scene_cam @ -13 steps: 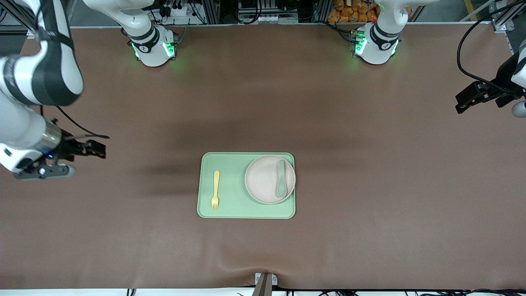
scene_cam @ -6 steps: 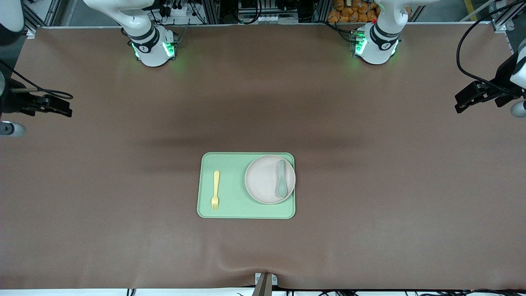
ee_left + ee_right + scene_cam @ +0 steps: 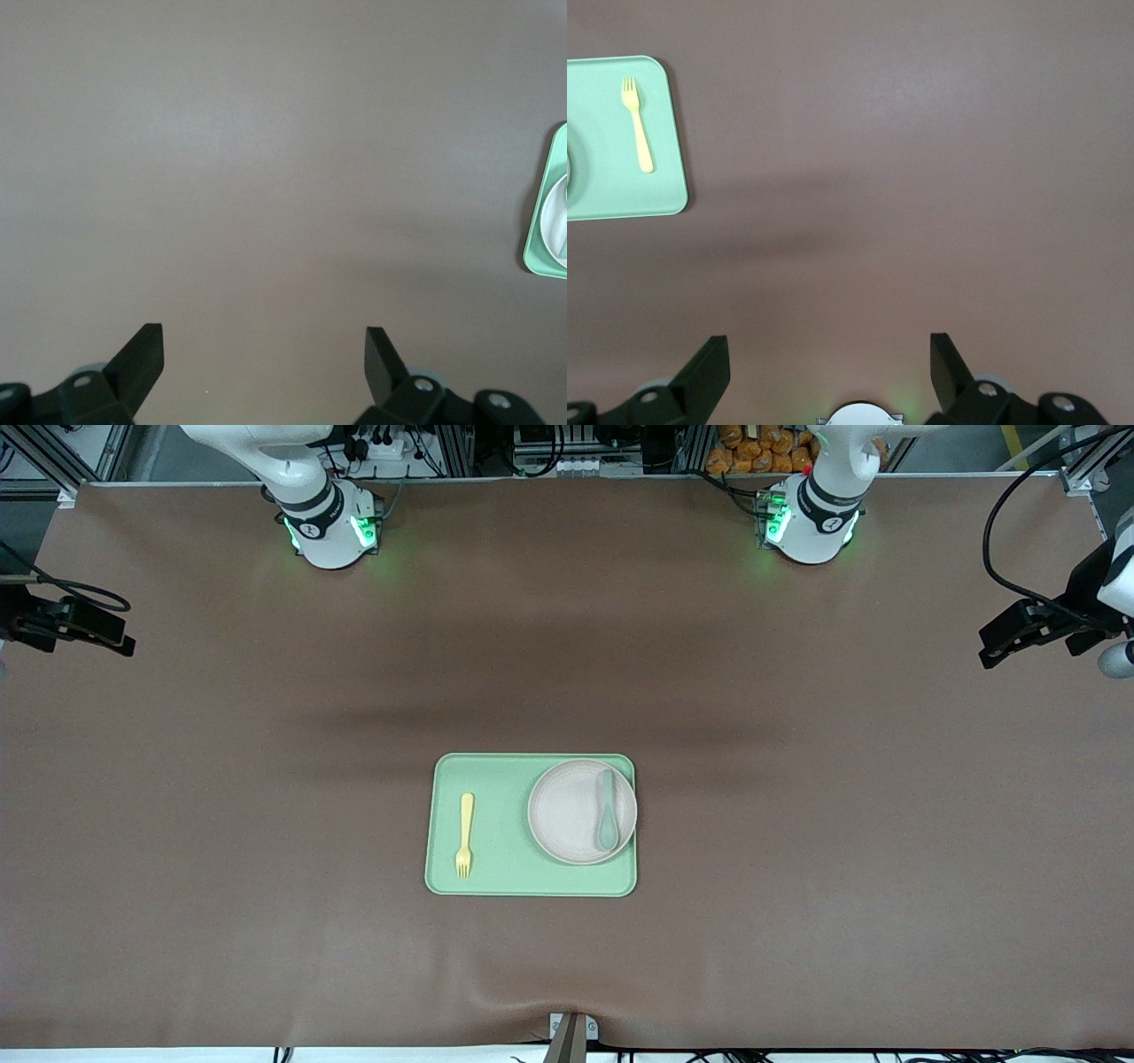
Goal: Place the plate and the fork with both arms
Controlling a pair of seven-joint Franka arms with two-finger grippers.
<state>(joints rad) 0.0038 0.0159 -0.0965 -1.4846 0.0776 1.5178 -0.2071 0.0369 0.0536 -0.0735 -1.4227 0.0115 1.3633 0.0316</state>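
Note:
The pale beige-pink plate [image 3: 571,815] lies on the light green tray [image 3: 505,872], at the tray's end toward the left arm, with a muted green spoon [image 3: 607,811] in it. The pale yellow fork [image 3: 464,835] lies on the tray's other end; it also shows in the right wrist view [image 3: 637,124]. My left gripper [image 3: 994,652] is open and empty, up over the table's edge at the left arm's end. My right gripper [image 3: 120,638] is open and empty over the table's edge at the right arm's end. A sliver of plate [image 3: 557,217] shows in the left wrist view.
The brown table cloth [image 3: 797,868] surrounds the tray on all sides. The two arm bases [image 3: 332,527] [image 3: 811,518] stand at the table's edge farthest from the front camera. A small metal bracket [image 3: 571,1032] sits at the nearest edge.
My right arm has swung away from over the table toward its end and risen, now mostly out of view. The left arm has barely moved. Tray, plate, fork and spoon are unmoved.

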